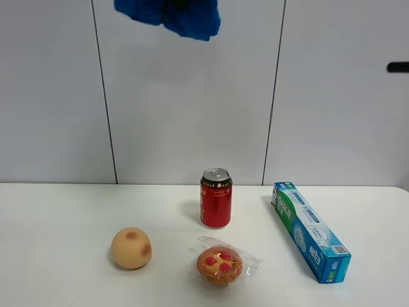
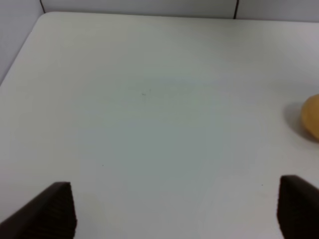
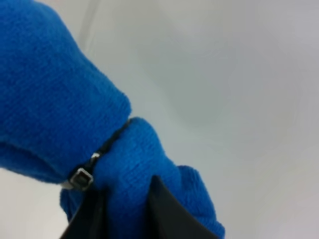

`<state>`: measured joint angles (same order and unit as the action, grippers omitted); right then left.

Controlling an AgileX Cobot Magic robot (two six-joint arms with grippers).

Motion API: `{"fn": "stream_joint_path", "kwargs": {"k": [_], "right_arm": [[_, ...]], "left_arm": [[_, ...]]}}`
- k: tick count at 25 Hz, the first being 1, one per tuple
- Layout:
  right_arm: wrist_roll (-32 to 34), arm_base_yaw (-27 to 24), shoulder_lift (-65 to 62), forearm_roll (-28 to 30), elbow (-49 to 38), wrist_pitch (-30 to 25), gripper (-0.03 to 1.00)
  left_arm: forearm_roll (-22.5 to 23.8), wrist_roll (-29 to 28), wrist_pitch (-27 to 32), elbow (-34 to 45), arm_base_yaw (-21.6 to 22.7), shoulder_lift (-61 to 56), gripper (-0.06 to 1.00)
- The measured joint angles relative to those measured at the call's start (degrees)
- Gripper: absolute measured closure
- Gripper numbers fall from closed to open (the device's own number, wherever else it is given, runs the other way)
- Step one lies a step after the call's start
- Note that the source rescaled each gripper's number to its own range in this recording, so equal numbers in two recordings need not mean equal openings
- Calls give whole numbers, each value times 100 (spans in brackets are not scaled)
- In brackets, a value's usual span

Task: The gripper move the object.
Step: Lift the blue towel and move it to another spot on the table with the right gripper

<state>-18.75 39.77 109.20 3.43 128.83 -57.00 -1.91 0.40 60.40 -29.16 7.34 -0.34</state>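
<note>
My right gripper is shut on a blue fleece cloth, which fills the left and lower middle of the right wrist view and has a dark band with a small metal buckle round it. In the exterior high view the blue cloth hangs high above the table at the top edge, and the gripper itself is hidden there. My left gripper is open and empty above bare white table, its dark fingertips wide apart. A peach-coloured round fruit shows at the edge of the left wrist view.
On the white table stand a red can, the round peach-coloured fruit, a wrapped tart with red berries and a long blue-green box. A white panelled wall stands behind.
</note>
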Motion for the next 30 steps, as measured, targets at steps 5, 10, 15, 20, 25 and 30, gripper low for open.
{"fn": "stream_joint_path", "kwargs": {"k": [5,10,15,20,25,30], "right_arm": [[1731,0,-498,638,0,-877,97],[2672,6,-825,964,-35,-1291,97],[3799,6,-1307,1495,-830,-1312,97],[4956,6,-2016,1966,-2464,-1252,97],[5808,-133,-2367,1916,-4233,-122,97],[6625,-521,-2382,1834,-5773,1098,97]], "left_arm": [[0,0,0,0,0,0,-6],[0,0,0,0,0,0,-6],[0,0,0,0,0,0,-6],[0,0,0,0,0,0,-6],[0,0,0,0,0,0,-6],[0,0,0,0,0,0,-6]]}}
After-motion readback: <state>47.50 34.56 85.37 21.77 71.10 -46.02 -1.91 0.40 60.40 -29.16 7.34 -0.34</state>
